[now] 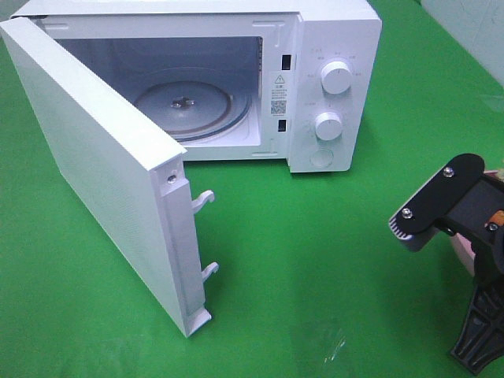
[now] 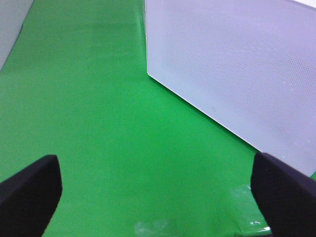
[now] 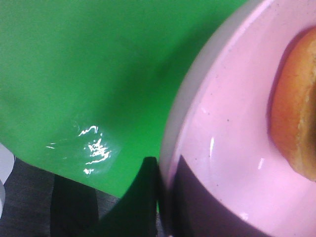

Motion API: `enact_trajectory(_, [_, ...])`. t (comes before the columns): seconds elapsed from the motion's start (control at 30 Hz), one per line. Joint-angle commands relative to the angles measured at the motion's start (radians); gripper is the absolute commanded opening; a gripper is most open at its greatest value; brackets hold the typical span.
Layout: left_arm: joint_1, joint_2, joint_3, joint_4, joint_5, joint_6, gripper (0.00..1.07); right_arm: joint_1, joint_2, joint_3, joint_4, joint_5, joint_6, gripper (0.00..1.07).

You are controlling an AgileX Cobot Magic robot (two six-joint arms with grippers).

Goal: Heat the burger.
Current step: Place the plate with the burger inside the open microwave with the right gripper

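The burger [image 3: 298, 113] shows only as a golden-brown bun edge, lying on a pink plate [image 3: 232, 148] in the right wrist view. My right gripper [image 3: 165, 197] is shut on the plate's rim, one dark finger inside the rim and one outside. In the exterior high view the right arm's black wrist [image 1: 445, 205] hangs at the right edge, with a sliver of the pink plate [image 1: 463, 252] beneath it. The burger is hidden there. My left gripper [image 2: 158, 197] stands wide open over the green cloth, holding nothing. It is outside the exterior high view.
A white microwave [image 1: 331, 47] stands at the back with its door [image 1: 94, 165] swung wide toward the front left. Its glass turntable [image 1: 189, 102] is bare. The left wrist view shows the door's outer face [image 2: 237, 64] close by. The cloth's edge [image 3: 29, 158] lies near the plate.
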Motion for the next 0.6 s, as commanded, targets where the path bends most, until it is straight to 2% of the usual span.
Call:
enact_trajectory(0.03, [-0.002, -0.015, 0.003, -0.010, -0.010, -0.002, 0.98, 0.017, -0.008, -0.002, -0.057, 0.036, 0.009, 0.00])
enact_trajectory(0.23, [-0.002, -0.015, 0.003, -0.010, -0.010, -0.002, 0.98, 0.093, -0.008, -0.002, -0.058, 0.065, 0.008, 0.00])
enact_trajectory(0.6, [-0.002, -0.015, 0.003, -0.010, -0.010, -0.002, 0.98, 0.106, -0.008, -0.002, -0.113, 0.065, -0.021, 0.00])
